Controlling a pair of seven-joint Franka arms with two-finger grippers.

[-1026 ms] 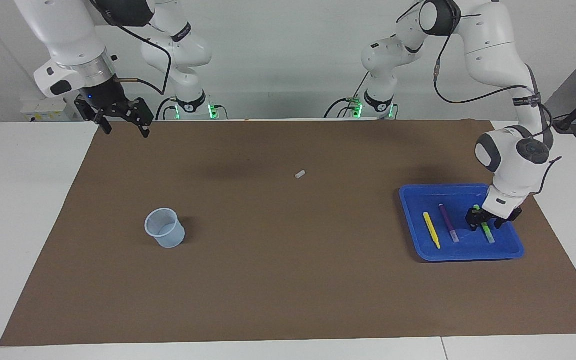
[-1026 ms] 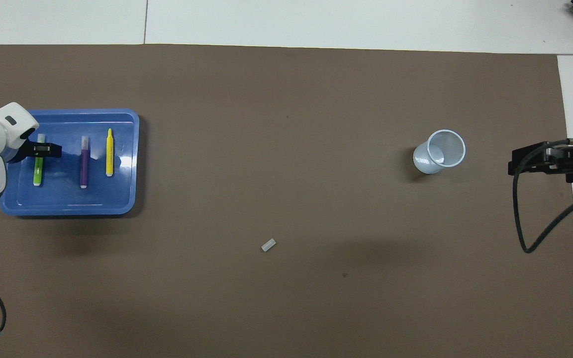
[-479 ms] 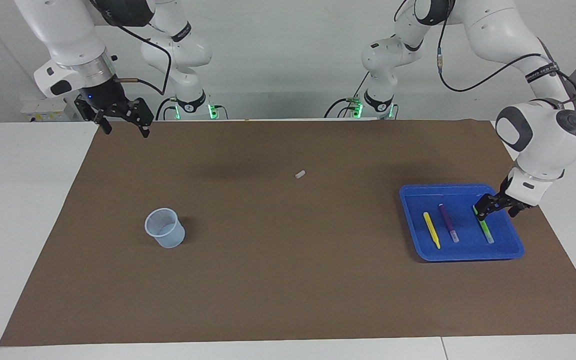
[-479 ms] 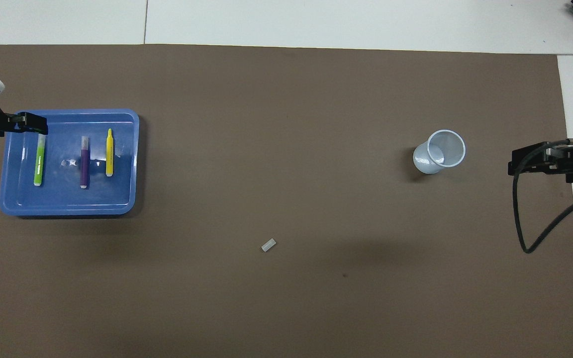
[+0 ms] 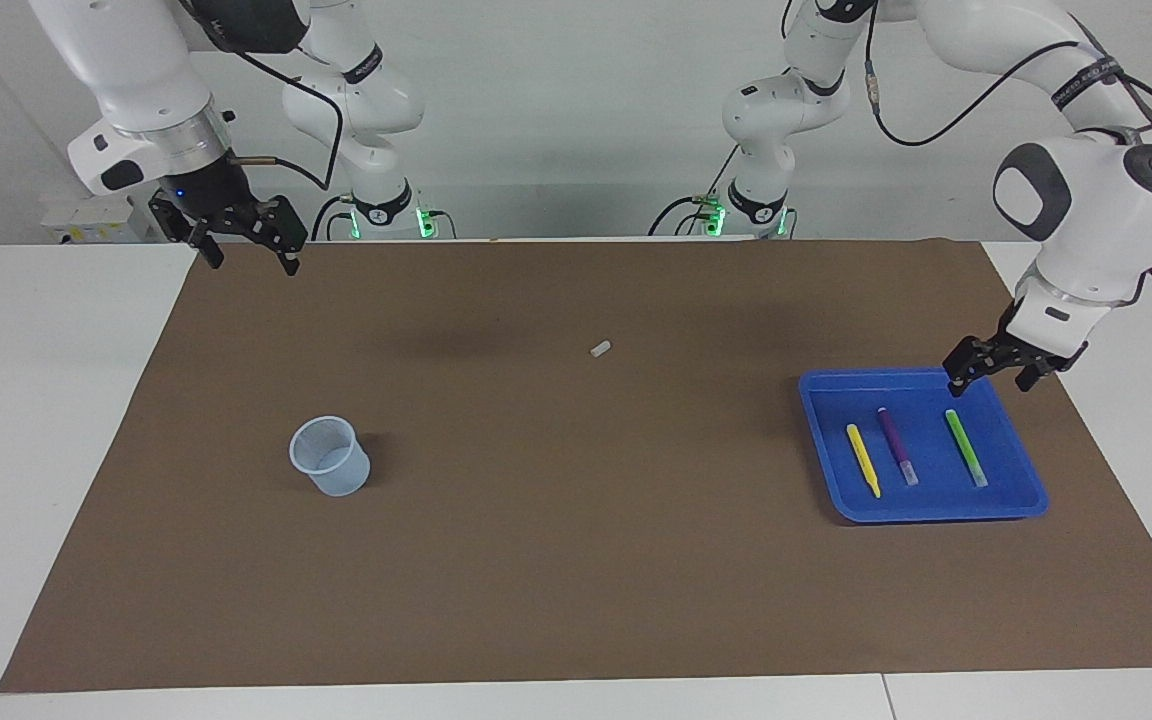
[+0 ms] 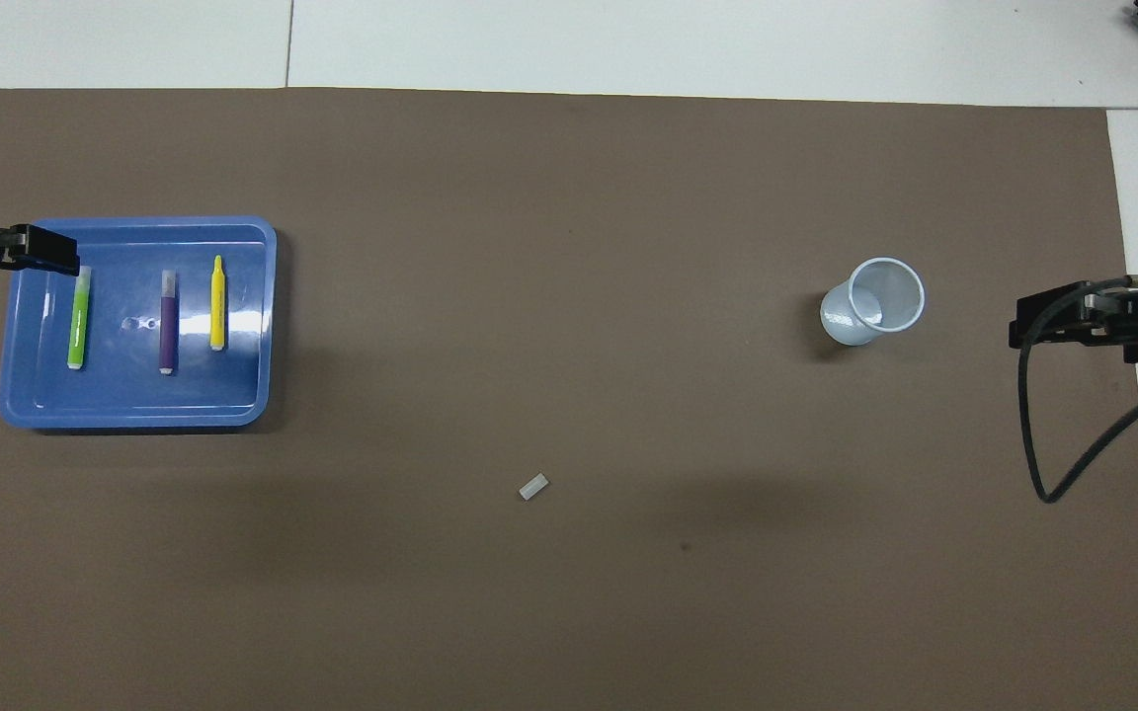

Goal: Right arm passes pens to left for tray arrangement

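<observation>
The blue tray (image 5: pixel 926 507) (image 6: pixel 134 400) lies toward the left arm's end of the table. In it, side by side and apart, lie three pens: yellow (image 5: pixel 863 460) (image 6: pixel 217 304), purple (image 5: pixel 896 446) (image 6: pixel 167 324) and green (image 5: pixel 965 448) (image 6: pixel 78 321). My left gripper (image 5: pixel 990 382) (image 6: pixel 36 252) hangs open and empty in the air over the tray's rim beside the green pen, touching nothing. My right gripper (image 5: pixel 252 264) (image 6: pixel 1018 321) waits open and empty, raised over the brown mat's edge at the right arm's end.
A translucent bluish cup (image 5: pixel 331 456) (image 6: pixel 875 313) stands on the mat toward the right arm's end. A tiny white stub (image 5: pixel 600 349) (image 6: pixel 533 487) lies near the mat's middle, nearer to the robots than the cup. White tabletop borders the mat.
My left gripper has opened wider, risen off the green pen and drawn back toward the tray's rim. The green pen stays lying in the tray. The right arm has not moved.
</observation>
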